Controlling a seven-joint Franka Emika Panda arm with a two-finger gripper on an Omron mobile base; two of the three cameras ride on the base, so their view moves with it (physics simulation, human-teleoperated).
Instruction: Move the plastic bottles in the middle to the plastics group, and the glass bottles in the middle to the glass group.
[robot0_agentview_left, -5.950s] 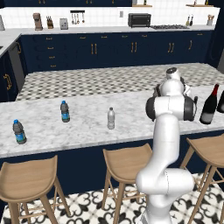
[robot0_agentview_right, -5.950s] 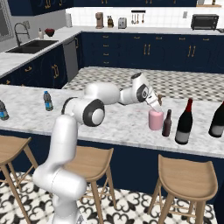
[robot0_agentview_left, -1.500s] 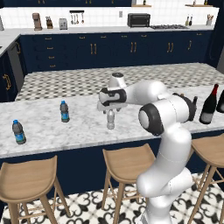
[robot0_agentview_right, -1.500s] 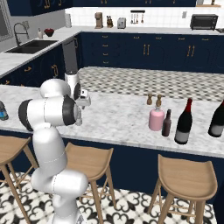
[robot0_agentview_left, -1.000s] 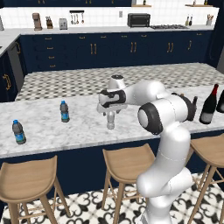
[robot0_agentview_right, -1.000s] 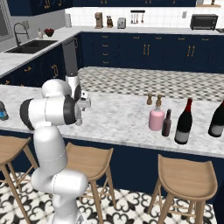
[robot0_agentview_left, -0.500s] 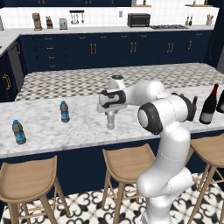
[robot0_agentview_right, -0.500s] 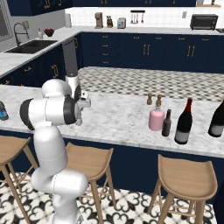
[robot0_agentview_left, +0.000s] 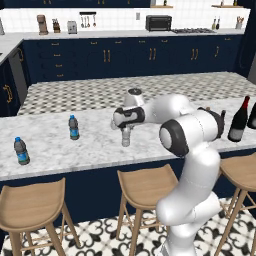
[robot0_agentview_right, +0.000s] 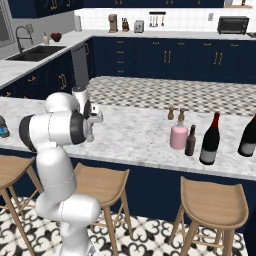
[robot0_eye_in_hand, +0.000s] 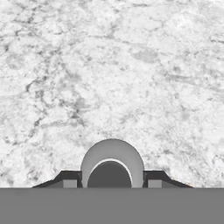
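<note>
- The marble worktop (robot0_agentview_left: 95, 145) carries everything; the clear bottle (robot0_agentview_left: 126, 136) serves as the landmark, standing upright near the worktop's front edge in the left base view.
- Well to the left of that bottle stand two blue-labelled water bottles, one (robot0_agentview_left: 74, 127) nearer and one (robot0_agentview_left: 21, 151) farther left, close to the front edge; both are upright and well apart from each other.
- Far to the right of the landmark bottle, past the arm's bulk, a tall wine bottle (robot0_agentview_left: 238, 119) with a red-foil neck stands upright at the worktop's right end.
- In the right base view the pink bottle (robot0_agentview_right: 178, 134) and the small dark brown bottle (robot0_agentview_right: 190, 140) stand just beside each other, with a wine bottle (robot0_agentview_right: 210, 139) just to their right and another wine bottle (robot0_agentview_right: 248, 135) at the picture's edge.
- Behind the pink bottle sit two small brown shakers (robot0_agentview_right: 171, 113).
- Nothing stands on the marble between the landmark bottle and the nearer blue-labelled bottle.
- The claw (robot0_agentview_left: 125, 127) sits directly over the landmark bottle, pointing down at its top.
- In the hand view the bottle's round cap (robot0_eye_in_hand: 112, 166) lies between the two dark fingertips (robot0_eye_in_hand: 68, 179), which sit close against its sides, partly closed around it.
- Whether the tips actually press on the bottle cannot be told.
</note>
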